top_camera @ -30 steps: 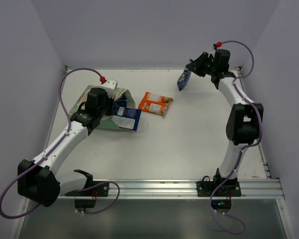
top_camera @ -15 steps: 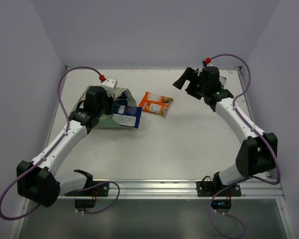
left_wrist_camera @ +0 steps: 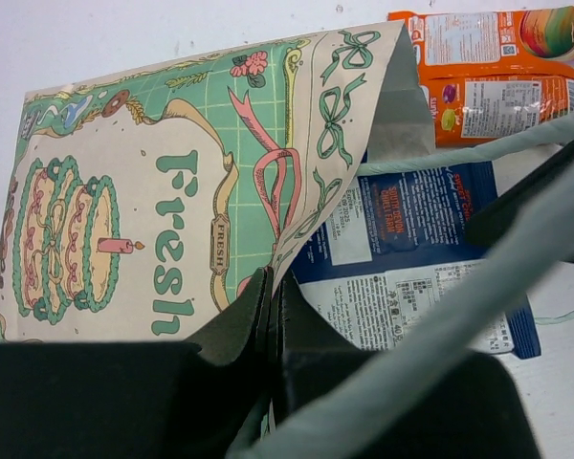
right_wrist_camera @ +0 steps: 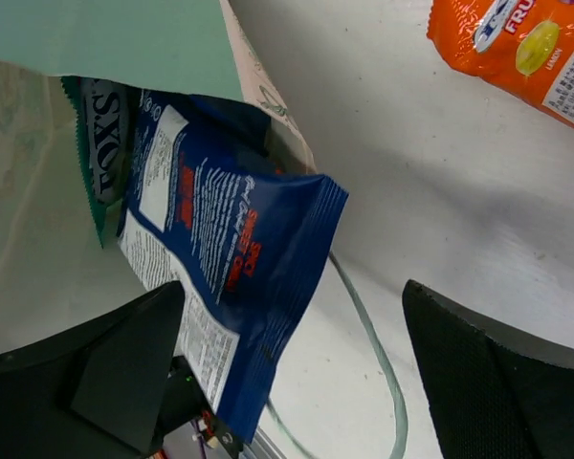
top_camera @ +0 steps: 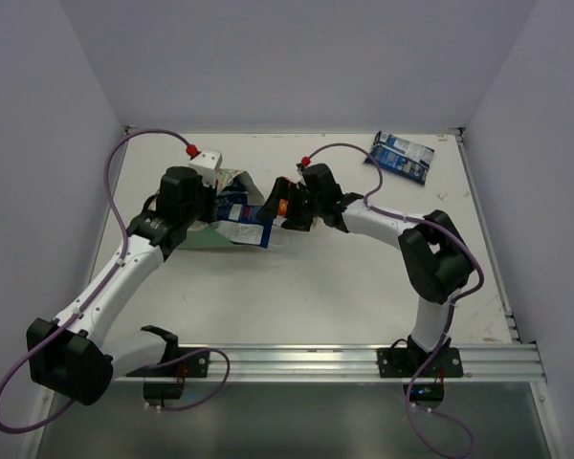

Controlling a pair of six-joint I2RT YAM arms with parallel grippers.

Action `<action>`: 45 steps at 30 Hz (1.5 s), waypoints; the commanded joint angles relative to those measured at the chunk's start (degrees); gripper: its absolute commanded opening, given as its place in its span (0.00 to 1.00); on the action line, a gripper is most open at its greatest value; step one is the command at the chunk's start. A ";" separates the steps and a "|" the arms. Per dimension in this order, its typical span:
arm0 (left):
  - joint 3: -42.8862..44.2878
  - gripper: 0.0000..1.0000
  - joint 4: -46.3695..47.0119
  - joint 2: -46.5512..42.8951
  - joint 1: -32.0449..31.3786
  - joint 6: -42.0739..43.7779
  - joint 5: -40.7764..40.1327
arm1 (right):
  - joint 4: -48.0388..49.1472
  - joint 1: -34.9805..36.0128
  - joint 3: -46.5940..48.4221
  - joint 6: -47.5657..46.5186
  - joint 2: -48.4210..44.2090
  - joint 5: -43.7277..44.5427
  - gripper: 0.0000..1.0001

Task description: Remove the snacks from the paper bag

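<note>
The mint-green paper bag [top_camera: 210, 229] lies on its side at the left, its mouth facing right. My left gripper [top_camera: 209, 196] is shut on its upper edge [left_wrist_camera: 271, 287]. A dark blue and white snack packet [top_camera: 247, 222] sticks halfway out of the mouth [right_wrist_camera: 230, 258], and a green packet [right_wrist_camera: 100, 143] shows deeper inside. My right gripper [top_camera: 271, 216] is open at the mouth, its fingers [right_wrist_camera: 105, 373] on either side of the blue packet's lower end. An orange packet [right_wrist_camera: 517, 48] lies just behind it [left_wrist_camera: 488, 67]. Another blue and white packet [top_camera: 402, 156] lies at the back right.
The bag's thin handle [right_wrist_camera: 373, 354] loops over the white table beside the blue packet. Pale walls enclose the table on three sides. An aluminium rail [top_camera: 297, 359] runs along the near edge by the arm bases.
My right arm swung from the back right to the bag's mouth. The blue packet it held now lies at the back right, and its jaws have opened. The left arm kept still.
</note>
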 commanded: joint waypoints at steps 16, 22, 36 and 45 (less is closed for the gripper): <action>-1.23 0.00 2.86 -1.86 0.23 -2.01 1.46 | 5.33 1.85 7.48 -1.63 2.64 -5.31 0.31; -1.84 0.00 2.60 -2.12 0.23 -0.95 -0.47 | 1.56 1.58 9.06 -4.09 -0.60 -3.73 0.00; -2.46 0.00 3.56 -0.54 1.38 -0.33 -3.47 | -7.24 -22.39 -6.81 -10.51 -23.02 -4.07 0.00; -0.62 0.00 2.16 -0.63 1.38 0.54 -0.92 | -11.01 -34.09 -18.97 -10.78 -25.92 8.30 0.00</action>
